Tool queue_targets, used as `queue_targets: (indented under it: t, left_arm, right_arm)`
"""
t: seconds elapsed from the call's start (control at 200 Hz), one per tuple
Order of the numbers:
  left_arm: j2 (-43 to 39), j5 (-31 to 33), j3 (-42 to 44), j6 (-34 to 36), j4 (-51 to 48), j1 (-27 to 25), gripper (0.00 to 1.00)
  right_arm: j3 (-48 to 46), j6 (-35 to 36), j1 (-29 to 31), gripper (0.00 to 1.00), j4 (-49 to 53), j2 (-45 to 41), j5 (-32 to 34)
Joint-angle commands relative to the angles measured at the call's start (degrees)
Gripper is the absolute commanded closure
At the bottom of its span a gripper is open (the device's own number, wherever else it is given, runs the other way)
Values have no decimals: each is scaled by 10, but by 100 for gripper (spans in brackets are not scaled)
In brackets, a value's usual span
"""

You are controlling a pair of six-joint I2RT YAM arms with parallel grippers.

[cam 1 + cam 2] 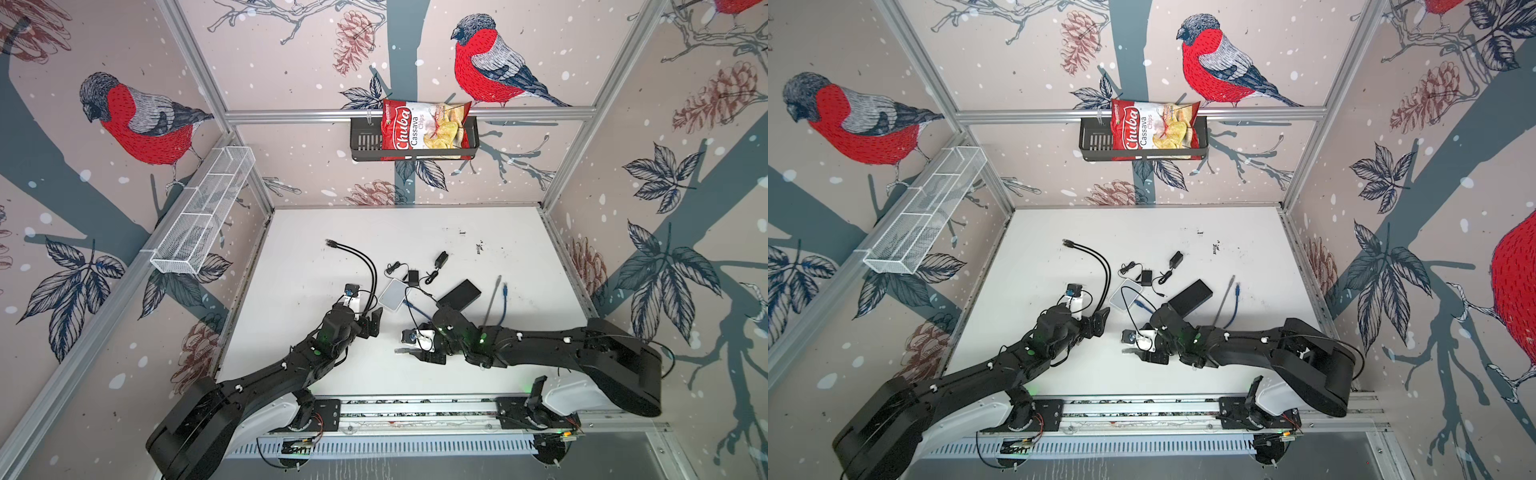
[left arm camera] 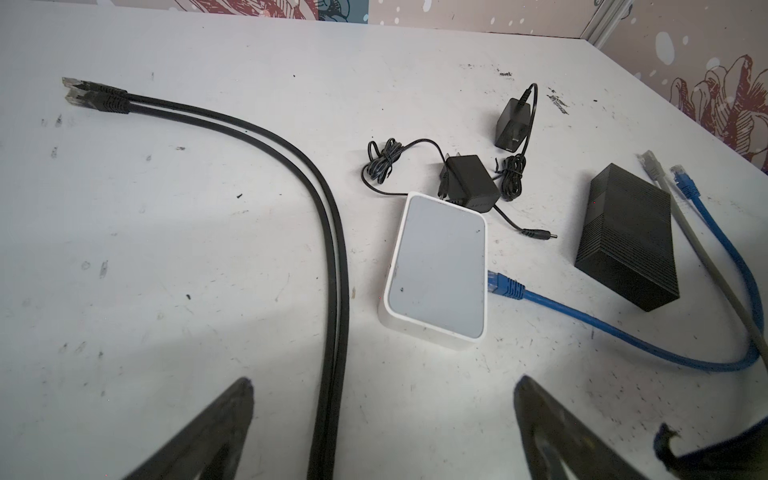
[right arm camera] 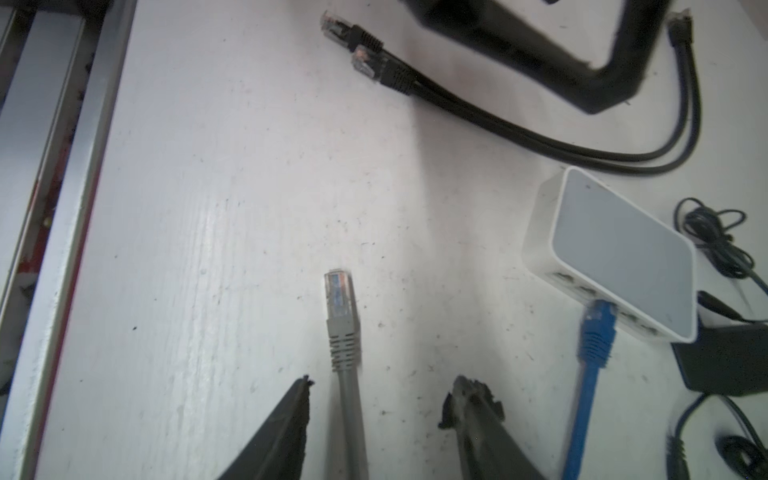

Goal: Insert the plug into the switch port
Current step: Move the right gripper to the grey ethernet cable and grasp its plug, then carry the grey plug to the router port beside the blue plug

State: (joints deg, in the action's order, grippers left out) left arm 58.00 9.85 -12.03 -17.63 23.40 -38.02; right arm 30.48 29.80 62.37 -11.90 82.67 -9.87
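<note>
The white switch [image 1: 394,294] [image 3: 619,253] lies at mid-table with a blue plug [image 2: 505,286] [image 3: 596,328] seated in one port of its side row. A grey plug [image 3: 341,307] on a grey cable lies flat on the table in front of the switch. My right gripper [image 3: 386,384] [image 1: 415,353] is low over that cable just behind the plug, straddling it; the jaws are still apart, the cable nearer one finger with a clear gap to the other. My left gripper [image 2: 384,382] [image 1: 374,322] hangs wide open left of the switch, with two black cables running between its fingers.
A black box-shaped switch [image 1: 459,295] [image 2: 627,237] sits right of the white one. Two black power adapters [image 2: 469,183] [image 2: 513,124] with coiled leads lie behind it. Two black network cables [image 1: 357,257] curve leftward. Loose grey and blue cable ends [image 1: 500,286] lie further right.
</note>
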Motion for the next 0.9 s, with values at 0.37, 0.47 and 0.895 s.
queue_targets:
  t: [0.37, 0.47, 0.895]
  left_arm:
    - [1, 14, 1, -5, 10, 1, 4]
    - [2, 13, 0, -6, 10, 1, 4]
    - [21, 24, -11, -21, 8, 1, 4]
  right_arm:
    - [33, 4, 15, 62, 0, 69, -10]
    - [46, 6, 16, 65, 16, 87, -15]
    - [73, -9, 5, 88, 38, 119, 7]
